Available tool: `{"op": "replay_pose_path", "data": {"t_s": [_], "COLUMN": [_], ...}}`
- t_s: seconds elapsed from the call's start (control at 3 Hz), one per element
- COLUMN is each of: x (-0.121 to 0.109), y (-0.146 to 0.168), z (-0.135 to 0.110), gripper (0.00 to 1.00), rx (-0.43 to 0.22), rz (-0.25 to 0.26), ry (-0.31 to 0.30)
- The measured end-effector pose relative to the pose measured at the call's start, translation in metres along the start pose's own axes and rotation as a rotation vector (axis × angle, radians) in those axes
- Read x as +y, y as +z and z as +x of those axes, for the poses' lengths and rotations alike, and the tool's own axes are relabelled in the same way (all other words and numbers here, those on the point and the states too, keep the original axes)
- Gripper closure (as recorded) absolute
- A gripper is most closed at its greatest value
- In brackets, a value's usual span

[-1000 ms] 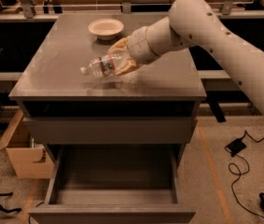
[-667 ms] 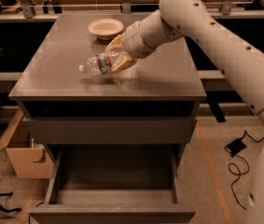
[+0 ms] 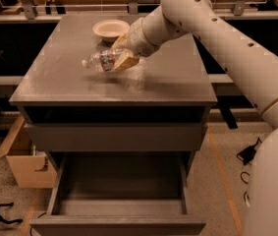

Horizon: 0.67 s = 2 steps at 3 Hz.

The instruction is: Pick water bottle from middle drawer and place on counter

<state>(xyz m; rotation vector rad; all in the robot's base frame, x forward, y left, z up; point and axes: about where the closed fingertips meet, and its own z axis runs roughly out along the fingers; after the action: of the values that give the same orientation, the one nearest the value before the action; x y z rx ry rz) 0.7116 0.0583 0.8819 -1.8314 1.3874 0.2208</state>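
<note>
Over the counter [image 3: 168, 77], I'm seeing the gripper [image 3: 125, 59] clamping the bottle [image 3: 98, 62] on its side. The cap is pointing left, and the bottle is hanging just off the surface with its shadow lying underneath. Grey top is showing a slight sheen. Speckled floor [image 3: 217, 181] is running around the cabinet.

Counting:
- one bottle
- one bowl [image 3: 110, 29], sitting at the back just behind the bottle
- one drawer [image 3: 121, 186], standing open at the bottom
- one shut drawer front [image 3: 116, 136] above it
- one cardboard box [image 3: 23, 163], lying left on the floor
- one black cable [image 3: 249, 154] at right

Versus a second ago, the bottle is riding nearer the bowl. The arm [image 3: 227, 48] is crowding in closer, filling the right edge. Drawer, bowl and box are staying put.
</note>
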Motion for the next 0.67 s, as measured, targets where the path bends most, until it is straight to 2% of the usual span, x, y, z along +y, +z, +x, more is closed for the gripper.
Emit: {"op": "replay_pose_path", "data": {"t_s": [0.67], "x": [-0.008], "y": [0.002], "z": [0.0092], "gripper": [1.0], "rx": [-0.031], "rz": [0.019], "ry": [0.225]}}
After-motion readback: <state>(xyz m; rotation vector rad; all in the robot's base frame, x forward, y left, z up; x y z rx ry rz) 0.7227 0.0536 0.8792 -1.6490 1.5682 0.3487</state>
